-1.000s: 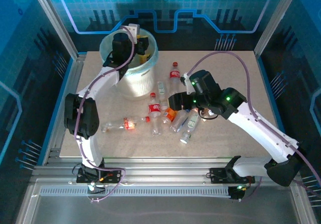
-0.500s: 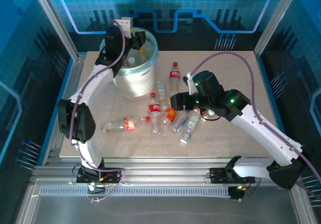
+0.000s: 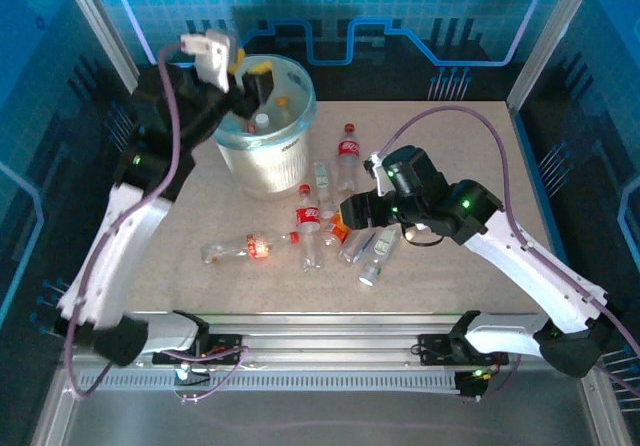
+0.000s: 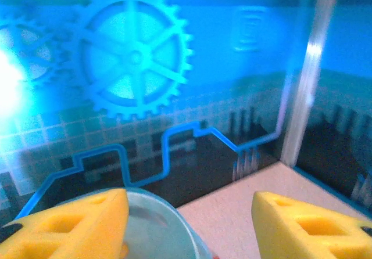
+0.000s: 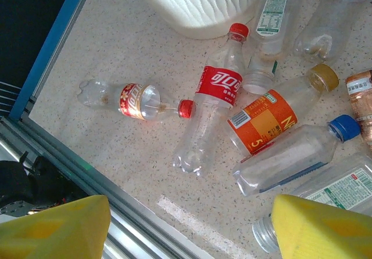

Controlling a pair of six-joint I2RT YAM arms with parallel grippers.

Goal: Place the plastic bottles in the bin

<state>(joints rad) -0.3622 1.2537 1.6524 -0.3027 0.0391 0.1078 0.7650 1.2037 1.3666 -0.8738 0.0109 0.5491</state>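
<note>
Left tool [image 4: 190,205], spread and empty, hovers above the round translucent whitish bin [image 3: 266,156] at far left of the bench [image 3: 470,166], while rightward the clear plastic bottles [image 3: 335,228] lie scattered beneath the spread, empty right tool [image 5: 189,230], the nearer arm, with the red-labelled bottle [image 5: 218,87] below its fingers pointing cap-first toward the bin.

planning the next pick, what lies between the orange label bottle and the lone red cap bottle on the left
The red-labelled cola bottle lies between the orange-labelled bottle and the lone bottle, clearest in the right wrist view.
</note>
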